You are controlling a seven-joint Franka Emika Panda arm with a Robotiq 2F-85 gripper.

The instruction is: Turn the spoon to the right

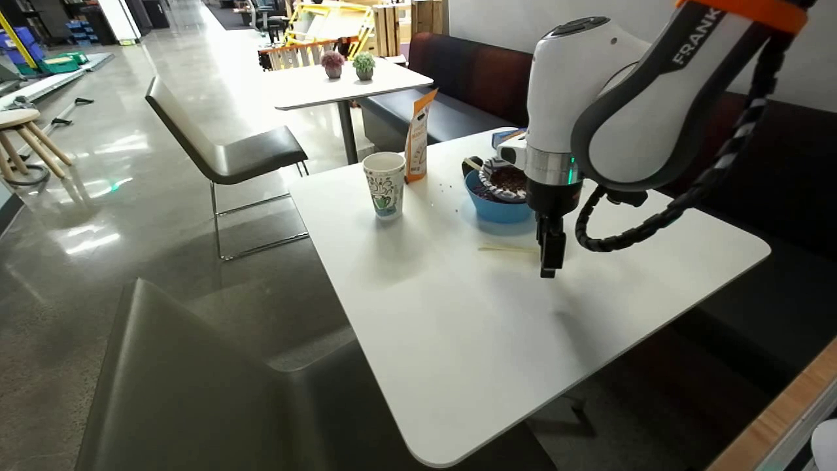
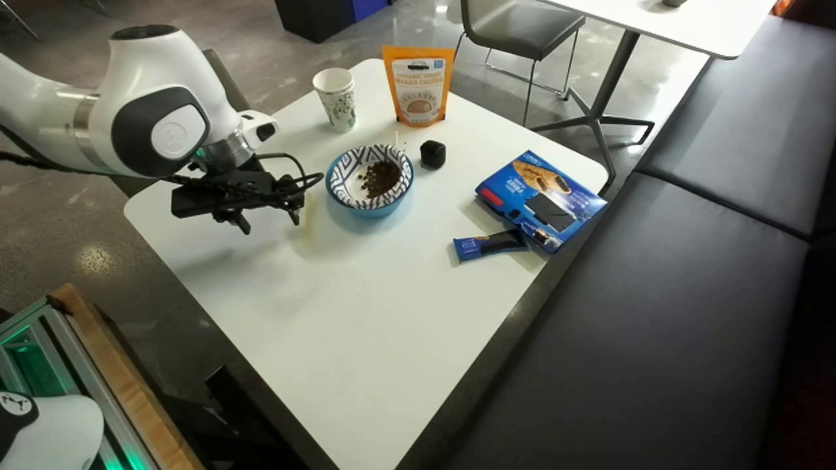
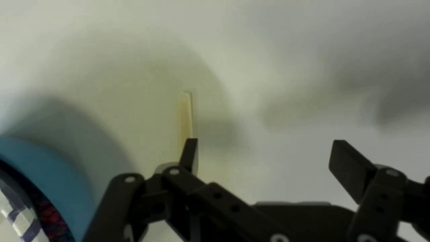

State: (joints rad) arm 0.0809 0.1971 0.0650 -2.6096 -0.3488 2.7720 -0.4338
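Slender pale spoon (image 3: 185, 116) flat on table (image 2: 372, 313)

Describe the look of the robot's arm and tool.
The arm has smooth, rounded white housings, dark grey trim, white letters reading FRANK on a black patch, an orange band, and a silvery collar with green light. A black cable, pale-striped in places, loops beside it. The tool is black and angular, with two blocky fingers.
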